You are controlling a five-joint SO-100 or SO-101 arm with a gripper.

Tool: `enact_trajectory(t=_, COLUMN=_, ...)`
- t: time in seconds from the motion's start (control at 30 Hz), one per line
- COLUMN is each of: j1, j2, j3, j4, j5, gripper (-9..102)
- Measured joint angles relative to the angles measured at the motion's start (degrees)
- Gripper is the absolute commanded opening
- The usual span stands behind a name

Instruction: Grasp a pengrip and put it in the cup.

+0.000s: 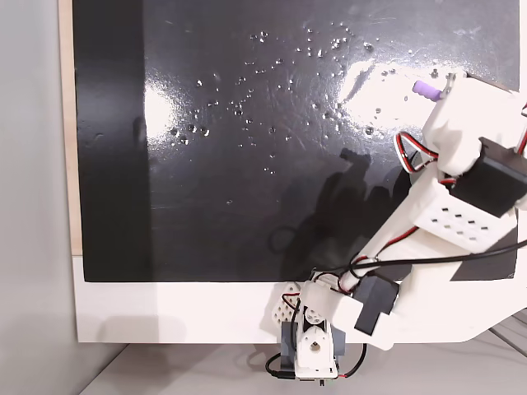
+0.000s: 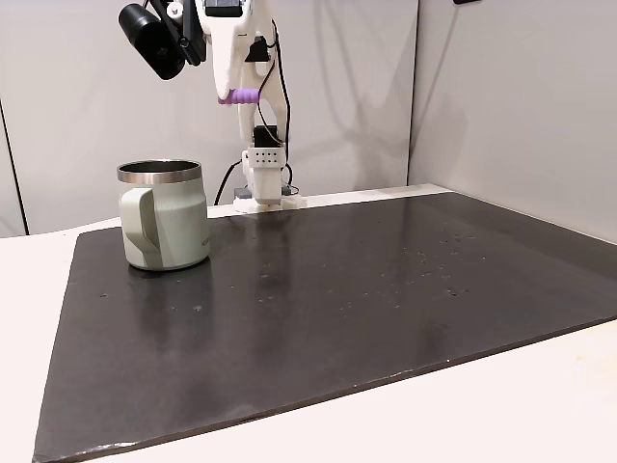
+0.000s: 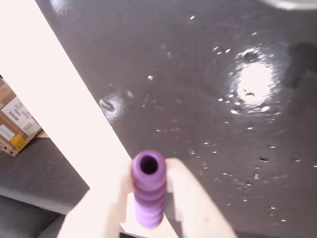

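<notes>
we hold the purple pengrip (image 2: 237, 95) tight in our gripper (image 2: 236, 89), high at the top of the side fixed view, and next we think it must go left and down over the cup (image 2: 164, 214).

A white table (image 2: 540, 386) carries a glossy black mat (image 2: 337, 289) dotted with small shiny specks (image 1: 247, 82). On the mat in a fixed view, the cup (image 2: 164, 214) stands upright at about ten o'clock, handle facing the camera.
</notes>
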Motion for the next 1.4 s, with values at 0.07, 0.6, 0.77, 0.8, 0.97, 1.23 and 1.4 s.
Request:
enact_trajectory(t=0.07, j1=1.93, j2=3.6, j3=4.48, j4=0.0, j5=-1.32, gripper=0)
enact_trajectory(t=0.6, j1=19.34, j2=8.79, j3=17.58, j4=0.18, j5=-10.99, gripper=0)
enact_trajectory(t=0.77, j1=20.39, j2=5.54, j3=19.95, j4=0.18, j5=-11.43, gripper=0)
enact_trajectory(t=0.8, j1=20.57, j2=4.92, j3=19.95, j4=0.18, j5=-11.43, gripper=0)
enact_trajectory(t=0.97, j1=20.74, j2=1.93, j3=19.95, j4=0.09, j5=-10.72, gripper=0)
enact_trajectory(t=1.23, j1=20.92, j2=-0.97, j3=19.95, j4=0.09, j5=-9.67, gripper=0)
enact_trajectory(t=1.4, j1=21.62, j2=-1.32, j3=19.25, j4=0.0, j5=-9.14, gripper=5)
